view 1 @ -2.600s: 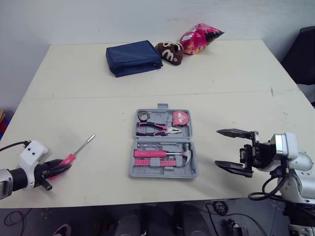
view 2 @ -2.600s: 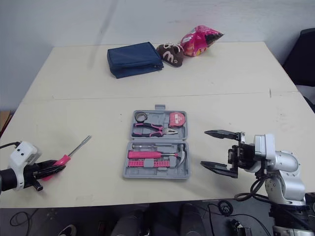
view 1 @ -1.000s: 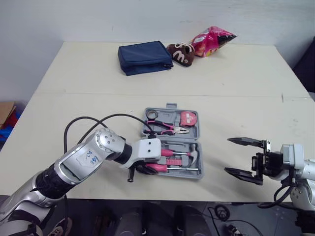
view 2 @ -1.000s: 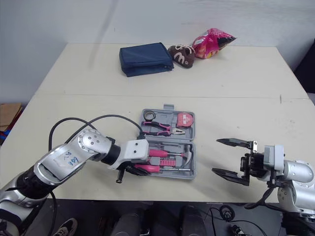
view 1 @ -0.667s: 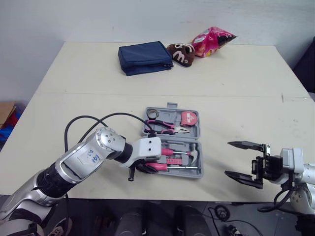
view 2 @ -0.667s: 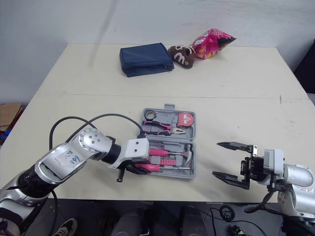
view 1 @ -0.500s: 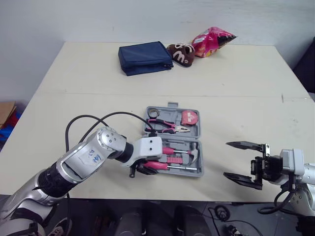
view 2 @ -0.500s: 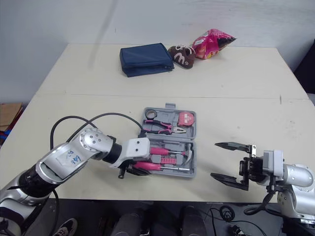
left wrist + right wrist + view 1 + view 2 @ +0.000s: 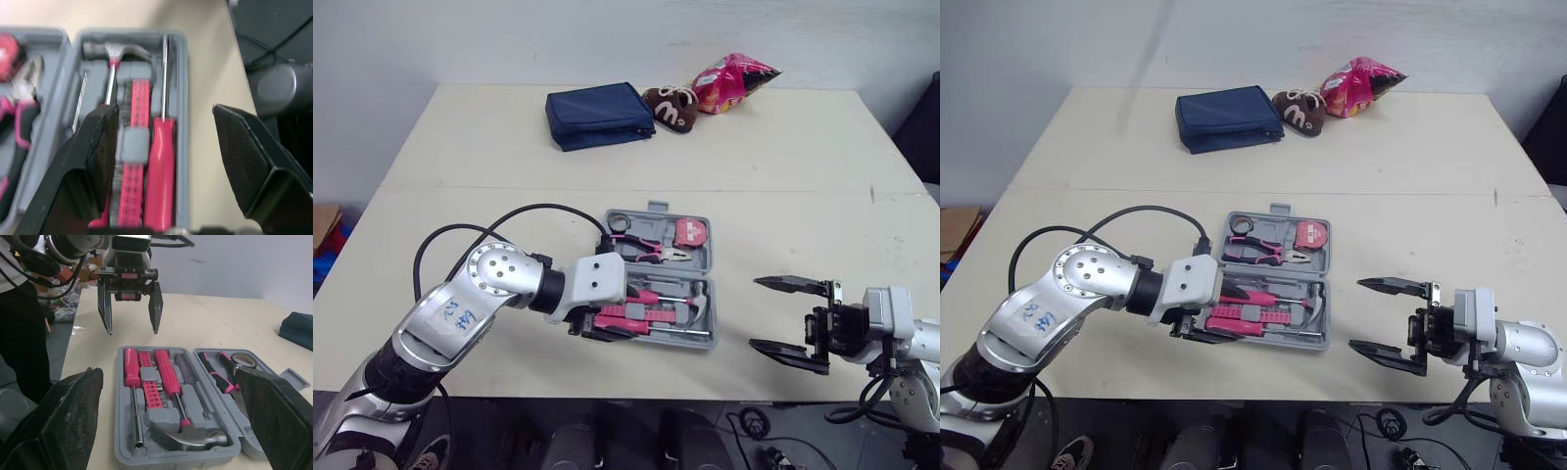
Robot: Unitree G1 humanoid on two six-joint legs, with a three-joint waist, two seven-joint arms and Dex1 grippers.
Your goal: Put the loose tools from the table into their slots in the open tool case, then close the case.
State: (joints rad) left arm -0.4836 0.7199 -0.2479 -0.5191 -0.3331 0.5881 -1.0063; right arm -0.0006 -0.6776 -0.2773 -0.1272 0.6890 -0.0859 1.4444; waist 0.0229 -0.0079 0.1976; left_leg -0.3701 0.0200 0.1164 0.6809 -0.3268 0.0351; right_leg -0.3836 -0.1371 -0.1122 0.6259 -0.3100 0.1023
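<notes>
Beige table (image 9: 460, 196), open case (image 9: 701, 257) near the front edge. Screwdriver (image 9: 161, 156) lies in its front slot, left gripper (image 9: 131, 328) spread above it, holding nothing (right gripper (image 9: 757, 313) gapes empty too, well apart). Case looks like light, stiff plastic, so I'd lift the far half by its latch edge

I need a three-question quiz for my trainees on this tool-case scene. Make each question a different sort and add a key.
1. True or false: the pink-handled screwdriver lies inside the open grey plastic tool case.
2. Multiple choice: the left gripper is A) shut on the screwdriver, B) open above the case, C) shut and empty.
3. Fill in: the open right gripper hangs over the beige table on the robot's ___ of the case.
Key: 1 true; 2 B; 3 right.
</notes>
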